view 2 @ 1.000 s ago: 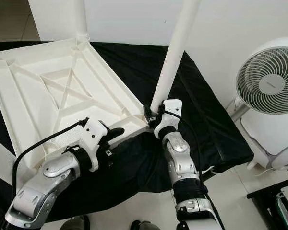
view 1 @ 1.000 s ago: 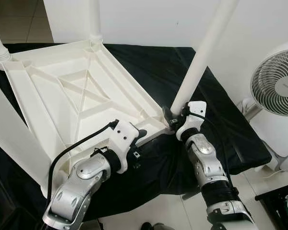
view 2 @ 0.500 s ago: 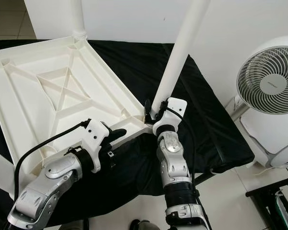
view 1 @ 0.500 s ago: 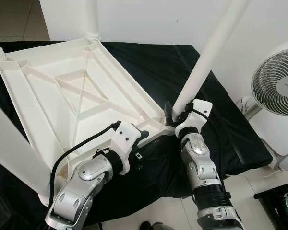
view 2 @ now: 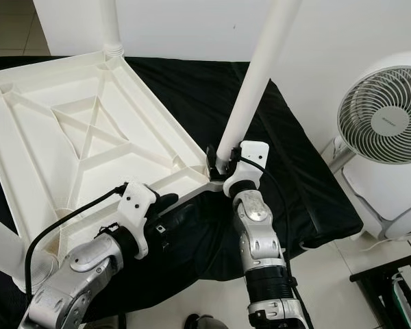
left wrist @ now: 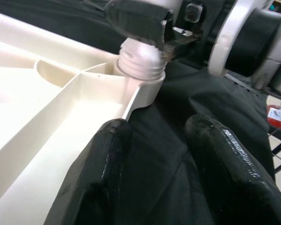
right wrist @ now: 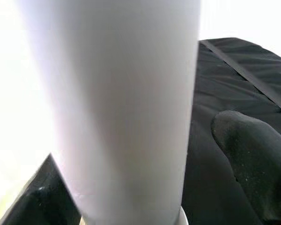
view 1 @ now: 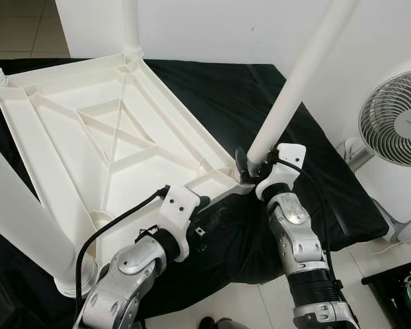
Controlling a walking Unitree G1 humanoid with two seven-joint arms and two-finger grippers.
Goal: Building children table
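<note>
The white children's table (view 1: 103, 137) lies upside down on a black cloth (view 1: 315, 171). The right gripper (view 1: 250, 168) is open around the base of a white leg (view 1: 288, 103) standing in the table's near corner socket. The left gripper (left wrist: 164, 154), fingers apart and holding nothing, hovers over the cloth just beside that corner. A fan (view 1: 394, 123) stands well beyond the right gripper.

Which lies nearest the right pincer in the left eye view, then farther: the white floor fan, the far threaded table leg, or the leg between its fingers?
1. White plastic leg, inside the right pincer.
2. White floor fan, to its right.
3. Far threaded table leg, at the tabletop's far corner.
</note>
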